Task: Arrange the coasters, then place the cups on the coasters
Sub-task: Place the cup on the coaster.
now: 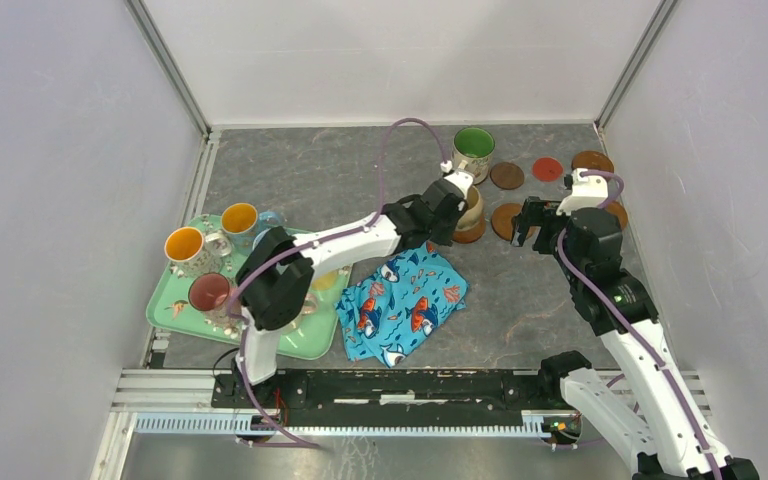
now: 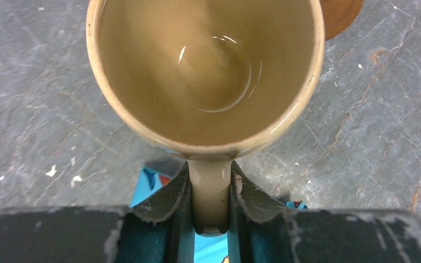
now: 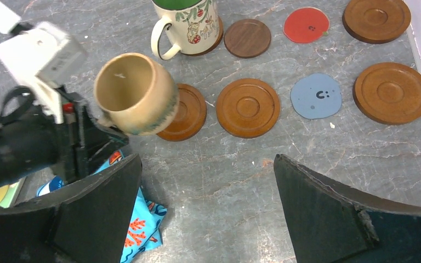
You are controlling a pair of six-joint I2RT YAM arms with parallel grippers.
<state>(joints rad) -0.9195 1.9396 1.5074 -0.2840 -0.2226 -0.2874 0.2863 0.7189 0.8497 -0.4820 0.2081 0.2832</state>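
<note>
One slick, chippable beige mug (image 3: 134,93) tilts over a ringed brown coaster (image 3: 189,112), six o'clock from the green-lined mug (image 1: 473,152) seen from above, its handle pinched between the left gripper's (image 2: 210,192) fingers (image 2: 167,203); right gripper (image 3: 205,159) gapes empty.

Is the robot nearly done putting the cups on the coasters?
Not yet. Done: the coasters lie in two rows, and the green-inside cup stands on one. In hand: the left hand grips the beige cup by its handle, right by a brown coaster. Left: several cups wait on the green tray, and six other coasters are bare.
</note>
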